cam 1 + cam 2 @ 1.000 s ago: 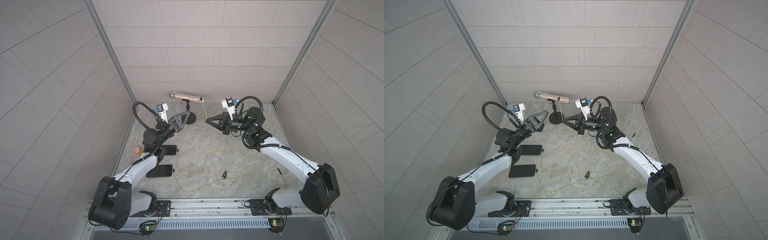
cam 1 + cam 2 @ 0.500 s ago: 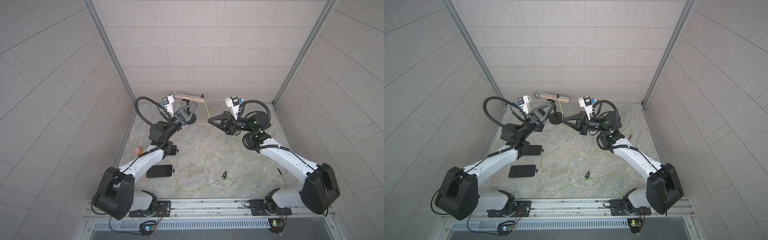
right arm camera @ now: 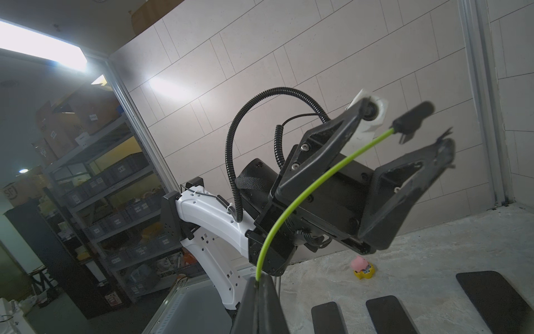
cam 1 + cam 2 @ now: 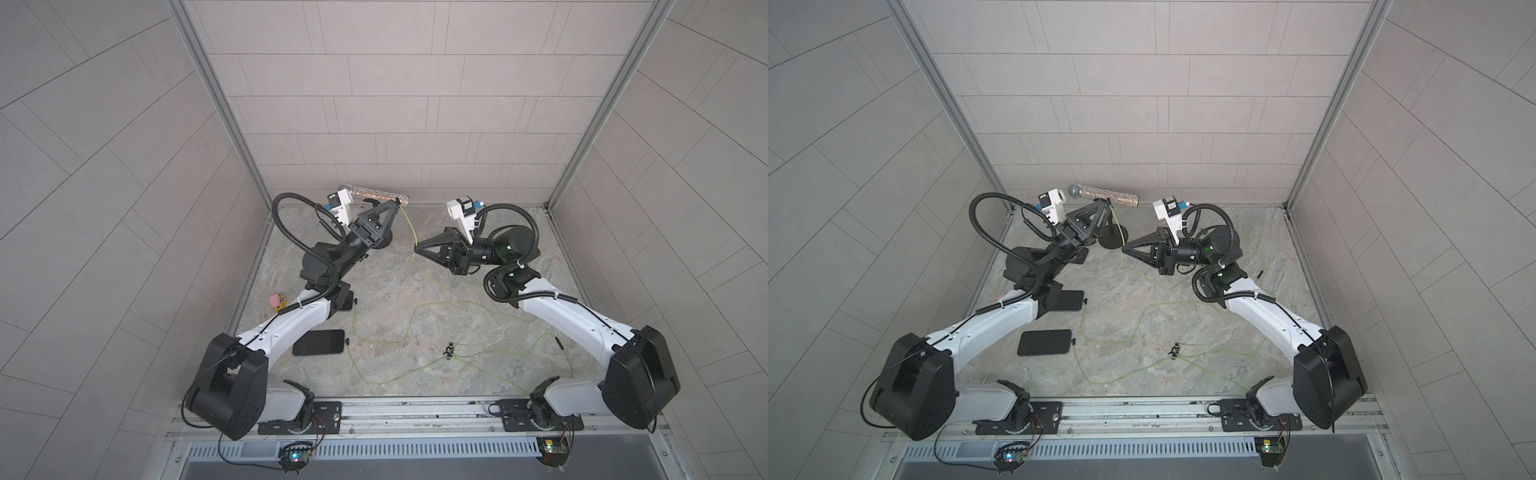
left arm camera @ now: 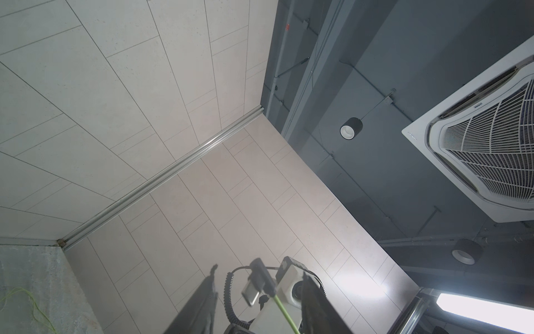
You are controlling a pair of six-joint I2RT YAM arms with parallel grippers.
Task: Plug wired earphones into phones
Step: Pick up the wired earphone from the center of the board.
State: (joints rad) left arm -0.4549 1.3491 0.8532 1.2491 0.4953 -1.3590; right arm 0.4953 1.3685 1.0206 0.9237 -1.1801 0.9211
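A yellow-green earphone cable (image 4: 409,224) rises from my right gripper (image 4: 417,245), which is shut on it, to a black plug (image 3: 413,118) at its top end. My left gripper (image 4: 392,204) is raised beside the microphone, open, with that plug (image 5: 261,279) between its fingers and touching neither. The rest of the cable loops over the floor (image 4: 415,316) to small black earbuds (image 4: 450,349). Three black phones (image 3: 388,315) lie flat at the left. The near phone (image 4: 319,342) is fully in view; another phone (image 4: 1068,300) is partly under my left arm.
A glittery microphone (image 4: 378,193) on a stand with a round black base (image 4: 1111,241) stands at the back, right behind my left gripper. A pink and yellow toy (image 4: 276,300) lies by the left wall. A loose small black plug (image 4: 559,343) lies at the right.
My left arm has lifted and swung its gripper up and to the right until its jaws stand around the plug. My right gripper has held the cable upright, hardly moving.
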